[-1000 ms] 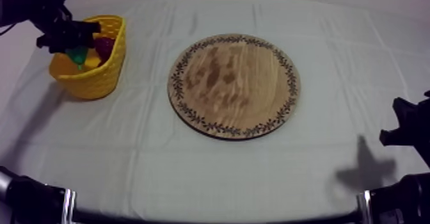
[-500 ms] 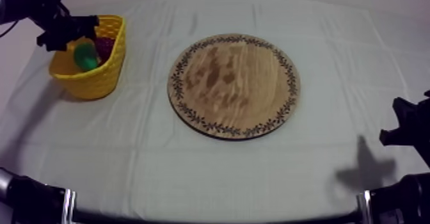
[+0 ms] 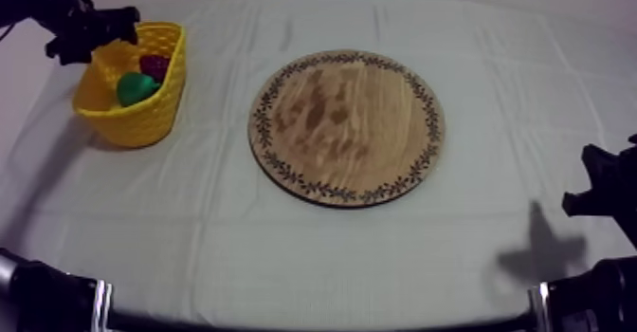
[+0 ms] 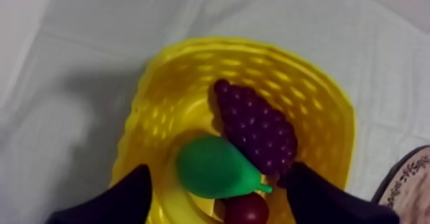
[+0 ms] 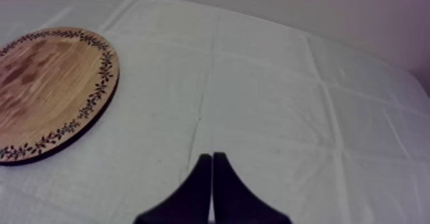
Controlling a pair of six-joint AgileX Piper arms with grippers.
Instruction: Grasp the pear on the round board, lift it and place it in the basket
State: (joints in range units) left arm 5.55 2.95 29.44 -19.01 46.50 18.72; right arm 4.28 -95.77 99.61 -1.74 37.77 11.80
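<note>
Left wrist view showed the pear [image 4: 214, 169] lying in the yellow basket [image 4: 320, 98], next to the grapes [image 4: 256, 127] and the small red fruit [image 4: 246, 208]. The basket sat by the table's [image 3: 313, 250] far left corner. My left gripper [image 4: 217, 174] hung above it, fingers apart. My right gripper [image 5: 212, 159] was pinched together near the wooden board [image 5: 45, 92].

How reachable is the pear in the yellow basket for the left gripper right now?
Probably yes: the left gripper hangs open directly over the yellow basket, and the pear lies uncovered on top, beside the grapes, with nothing between.
</note>
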